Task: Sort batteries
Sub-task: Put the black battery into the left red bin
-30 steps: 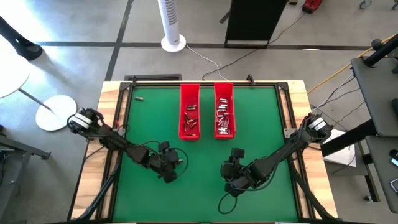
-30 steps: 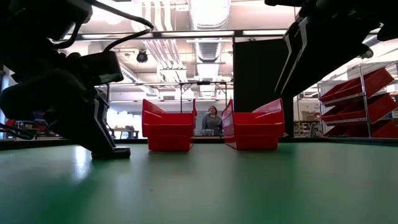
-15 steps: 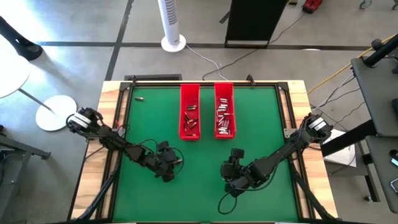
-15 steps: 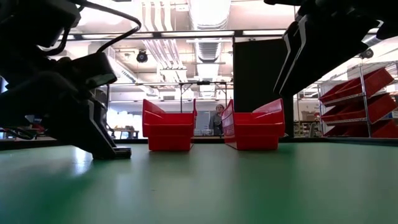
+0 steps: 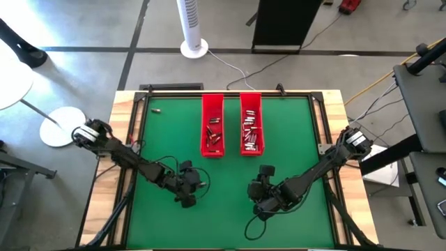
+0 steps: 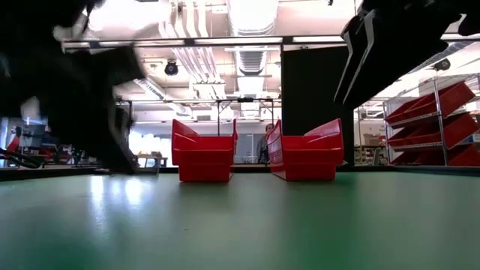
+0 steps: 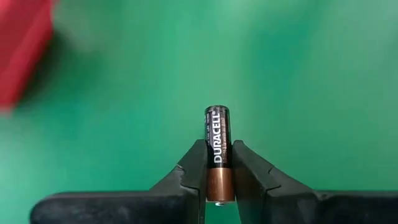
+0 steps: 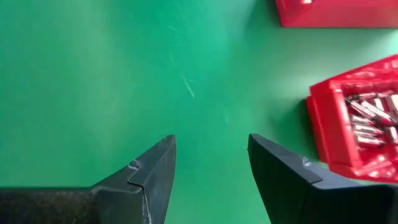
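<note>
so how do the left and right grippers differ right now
The left gripper is shut on a black and copper battery; the right gripper is open and holds nothing. The left one sits on the table's left half, the right one on its right half. Both hang over bare green mat, short of the red trays.

worktop (image 5: 160, 146): green mat top in a wooden frame. two long red trays (image 5: 212, 125) (image 5: 251, 124) lie side by side, close but apart, at the middle of the far edge, lengthwise toward the near edge; each holds a scatter of batteries (image 5: 214, 132). one loose battery (image 5: 156, 110) lies on the mat near the far left corner, well apart from the trays.
</note>
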You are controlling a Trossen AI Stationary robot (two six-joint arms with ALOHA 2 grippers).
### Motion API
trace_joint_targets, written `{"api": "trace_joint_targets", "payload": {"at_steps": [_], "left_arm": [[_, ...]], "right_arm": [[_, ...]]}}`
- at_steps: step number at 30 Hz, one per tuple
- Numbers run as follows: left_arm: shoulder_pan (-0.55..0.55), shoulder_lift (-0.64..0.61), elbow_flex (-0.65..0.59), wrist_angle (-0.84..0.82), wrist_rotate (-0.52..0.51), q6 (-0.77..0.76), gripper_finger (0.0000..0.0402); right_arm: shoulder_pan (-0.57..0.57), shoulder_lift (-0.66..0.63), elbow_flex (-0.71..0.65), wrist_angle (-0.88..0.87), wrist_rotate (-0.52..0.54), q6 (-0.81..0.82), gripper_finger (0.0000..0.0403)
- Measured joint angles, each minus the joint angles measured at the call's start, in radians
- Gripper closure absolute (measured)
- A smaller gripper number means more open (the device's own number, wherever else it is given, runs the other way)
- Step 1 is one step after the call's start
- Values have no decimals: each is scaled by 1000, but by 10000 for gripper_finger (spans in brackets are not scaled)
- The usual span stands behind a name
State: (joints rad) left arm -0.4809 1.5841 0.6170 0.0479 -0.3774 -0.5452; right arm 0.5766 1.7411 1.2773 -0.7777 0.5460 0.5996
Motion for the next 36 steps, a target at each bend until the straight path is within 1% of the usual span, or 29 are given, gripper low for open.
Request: {"api": "trace_joint_targets", "payload": {"at_steps": [4, 7, 10, 14, 17, 20, 22, 25, 28, 31, 34, 36], "left_arm": [[24, -77, 115, -128, -26, 114, 368], [75, -112, 199, -221, -11, 210, 368], [177, -138, 300, -322, 49, 292, 368], [333, -124, 422, -480, 130, 423, 368], [452, -104, 487, -545, 171, 527, 368], [568, -75, 516, -576, 229, 609, 368], [635, -57, 538, -584, 239, 651, 368], [723, -2, 590, -657, 240, 688, 368], [784, 66, 670, -753, 240, 725, 368], [818, 124, 747, -798, 260, 789, 368], [845, 180, 800, -827, 299, 841, 368], [863, 210, 830, -859, 302, 866, 368]], "right_arm": [[1, 0, 21, -31, -3, 2, 209], [1, -1, 23, -33, -3, 1, 209], [4, 0, 23, -34, -3, 1, 209], [20, -1, 23, -36, -3, 12, 209], [44, -1, 23, -45, -4, 46, 209], [73, -1, 23, -63, -5, 96, 209], [93, -1, 23, -70, -5, 124, 209], [112, -1, 23, -87, -6, 149, 209], [114, -1, 23, -91, -8, 160, 209], [112, -1, 23, -96, -7, 161, 209], [110, -1, 23, -100, -7, 161, 209], [111, -1, 23, -101, -7, 164, 209]]}}
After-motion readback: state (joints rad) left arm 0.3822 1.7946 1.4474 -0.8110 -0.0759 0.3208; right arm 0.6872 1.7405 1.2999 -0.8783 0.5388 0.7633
